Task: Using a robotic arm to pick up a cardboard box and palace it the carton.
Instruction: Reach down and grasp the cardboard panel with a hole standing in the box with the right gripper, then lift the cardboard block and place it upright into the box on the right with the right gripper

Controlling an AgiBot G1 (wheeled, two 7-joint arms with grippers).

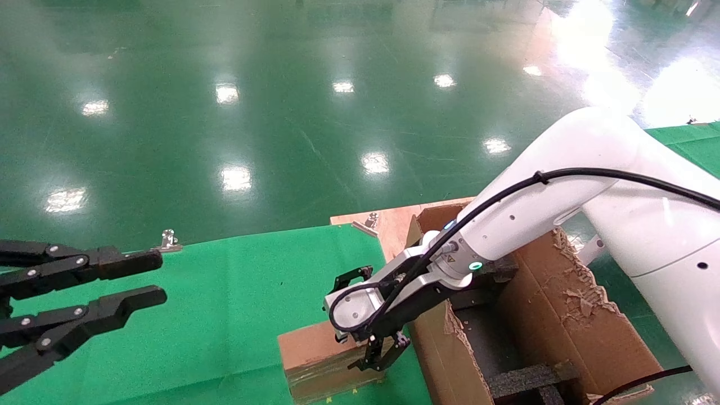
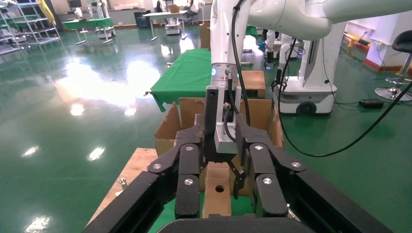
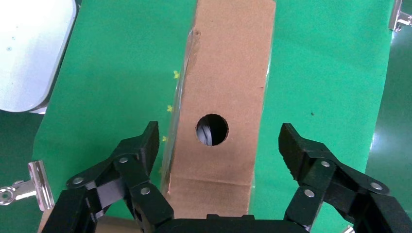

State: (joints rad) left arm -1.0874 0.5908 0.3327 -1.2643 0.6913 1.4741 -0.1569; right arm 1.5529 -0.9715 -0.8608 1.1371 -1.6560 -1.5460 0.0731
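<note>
The cardboard box (image 1: 323, 360) is a small, closed, oblong brown box lying flat on the green cloth (image 1: 225, 304), just beside the near wall of the carton (image 1: 568, 315). Its upper face is plain brown with a small round hole (image 3: 212, 129) near one end, and shiny clear tape runs along its long side edge. The robotic arm (image 1: 562, 191), white and glossy with a black cable, reaches down over it, and its right gripper (image 1: 376, 353) hovers over the holed end with its black fingers (image 3: 141, 150) spread wide, one on either side of the box, gripping nothing. The carton stands open with ragged, torn flaps and black foam inside. The left gripper (image 1: 147, 278) hangs apart over the cloth, fingers parted and empty.
</note>
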